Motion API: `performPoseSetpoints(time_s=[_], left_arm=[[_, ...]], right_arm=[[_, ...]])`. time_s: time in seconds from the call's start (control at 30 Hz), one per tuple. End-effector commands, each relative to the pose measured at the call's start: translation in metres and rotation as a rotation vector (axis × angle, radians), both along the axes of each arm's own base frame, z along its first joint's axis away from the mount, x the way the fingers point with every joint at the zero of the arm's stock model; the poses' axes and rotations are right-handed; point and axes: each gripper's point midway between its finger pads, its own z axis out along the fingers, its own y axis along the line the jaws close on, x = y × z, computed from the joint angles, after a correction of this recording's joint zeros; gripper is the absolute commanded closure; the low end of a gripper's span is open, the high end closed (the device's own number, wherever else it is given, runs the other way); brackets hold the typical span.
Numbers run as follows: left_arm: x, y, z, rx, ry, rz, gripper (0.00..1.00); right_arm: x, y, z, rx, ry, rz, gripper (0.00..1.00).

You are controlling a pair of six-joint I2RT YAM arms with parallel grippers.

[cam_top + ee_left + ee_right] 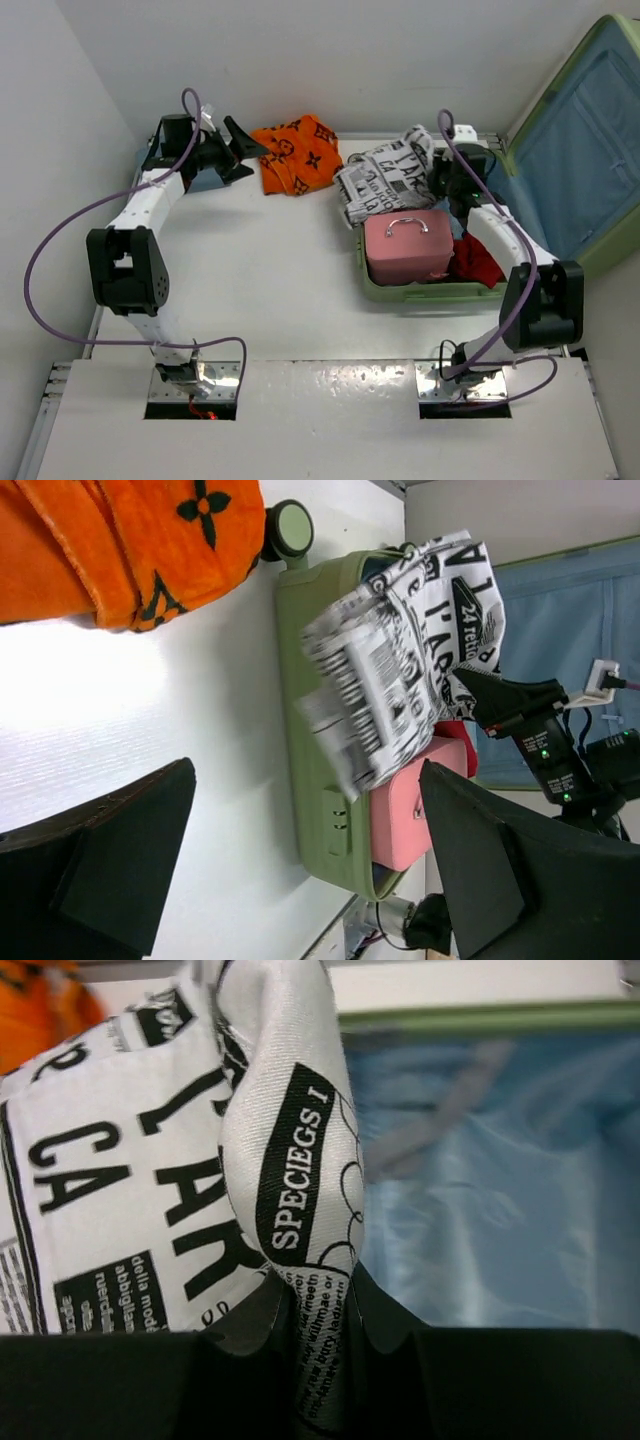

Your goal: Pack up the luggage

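Pinching a fold of black-and-white newsprint cloth (130, 1190) with the right gripper (318, 1305), fingers squeezed nearly together on the fabric, just above the luggage (420, 292). Draped over the luggage's back-left corner otherwise, spilling past the rim. Lying open on the white table (280, 280), that luggage, with the blue-lined lid (580, 150) tipped up on its right side. Inside it: pink case (405, 245) with a metal handle toward the front, red garment (478, 262) tucked just beside. Off to the luggage's left, close beside it, orange patterned cloth (295, 150). Further left again, left gripper (240, 150), fingers spread wide, holding nothing.
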Motion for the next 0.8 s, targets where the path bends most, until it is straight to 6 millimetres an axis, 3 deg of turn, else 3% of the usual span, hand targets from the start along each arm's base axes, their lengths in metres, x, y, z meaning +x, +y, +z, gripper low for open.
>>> performPoseSetpoints(time_s=[0.0, 0.2, 0.43, 0.47, 0.57, 0.6, 0.63, 0.67, 0.73, 0.77], left_arm=[[0.006, 0.005, -0.006, 0.020, -0.056, -0.021, 0.00], [0.009, 0.008, -0.021, 0.028, -0.042, -0.029, 0.00], [0.013, 0.009, -0.044, 0.067, -0.044, -0.066, 0.00], [0.012, 0.011, -0.055, 0.092, -0.028, -0.070, 0.00], [0.015, 0.018, -0.061, 0.162, -0.050, -0.062, 0.00], [0.017, 0.023, -0.066, 0.194, -0.049, -0.043, 0.00], [0.019, 0.026, -0.068, 0.221, -0.060, -0.035, 0.00], [0.020, 0.030, -0.068, 0.249, -0.057, -0.026, 0.00], [0.031, 0.046, -0.065, 0.356, -0.096, 0.028, 0.03], [0.032, 0.053, -0.068, 0.398, -0.084, 0.047, 0.03]], right_arm=[[-0.003, -0.065, 0.026, -0.056, -0.116, -0.145, 1.00], [-0.028, -0.126, -0.016, -0.070, -0.018, -0.305, 1.00], [-0.034, -0.162, -0.053, -0.132, 0.079, -0.390, 1.00], [-0.034, -0.165, -0.056, -0.136, 0.091, -0.399, 0.92], [-0.024, -0.170, -0.056, -0.154, 0.084, -0.393, 0.63], [-0.020, -0.172, -0.051, -0.167, 0.076, -0.389, 0.46], [-0.016, -0.172, -0.053, -0.170, 0.080, -0.383, 0.40], [-0.007, -0.174, -0.039, -0.180, 0.053, -0.379, 0.37], [-0.001, -0.176, -0.032, -0.191, 0.043, -0.373, 0.29], [0.008, -0.176, -0.014, -0.195, 0.003, -0.365, 0.27]])
